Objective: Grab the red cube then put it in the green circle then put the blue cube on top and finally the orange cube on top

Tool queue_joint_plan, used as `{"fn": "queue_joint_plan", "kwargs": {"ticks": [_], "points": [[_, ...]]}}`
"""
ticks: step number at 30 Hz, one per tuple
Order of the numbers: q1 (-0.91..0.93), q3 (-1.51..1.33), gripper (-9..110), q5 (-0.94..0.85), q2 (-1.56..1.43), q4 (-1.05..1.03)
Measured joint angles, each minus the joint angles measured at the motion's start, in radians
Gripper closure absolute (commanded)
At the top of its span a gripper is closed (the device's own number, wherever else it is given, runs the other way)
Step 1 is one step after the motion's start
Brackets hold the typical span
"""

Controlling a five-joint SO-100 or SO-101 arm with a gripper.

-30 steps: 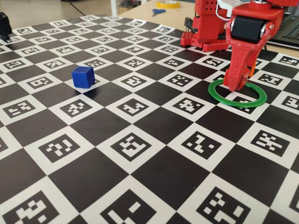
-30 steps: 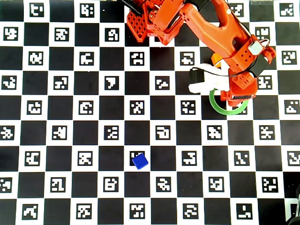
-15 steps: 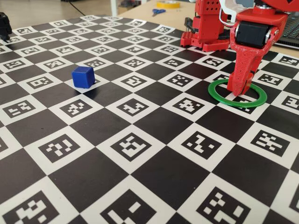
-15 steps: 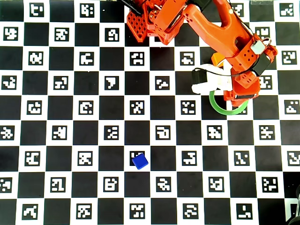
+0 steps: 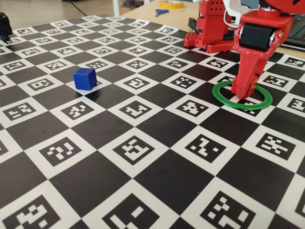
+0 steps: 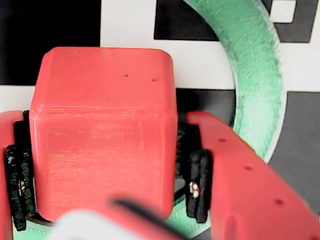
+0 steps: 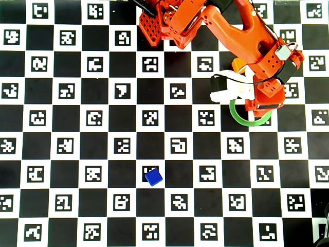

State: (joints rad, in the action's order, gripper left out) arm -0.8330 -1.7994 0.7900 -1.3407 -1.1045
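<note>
the gripper (image 6: 107, 200), clamped on the red cube (image 6: 102, 130), had come lower inside the green circle (image 5: 242, 96), so release seemed next.

We see the green circle (image 7: 250, 117) from straight above, low and obliquely across the board (image 5: 143, 157), and close-up from the wrist.

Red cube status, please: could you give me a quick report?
Gripper shut on red cube, low over green circle. Blue cube waits apart. Nothing in the way.
</note>
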Motion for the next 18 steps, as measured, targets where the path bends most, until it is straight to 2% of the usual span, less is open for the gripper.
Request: {"fn": "queue_joint_plan", "kwargs": {"ticks": [18], "points": [[0.000, 0.002, 79, 0.000, 0.005, -0.009]]}}
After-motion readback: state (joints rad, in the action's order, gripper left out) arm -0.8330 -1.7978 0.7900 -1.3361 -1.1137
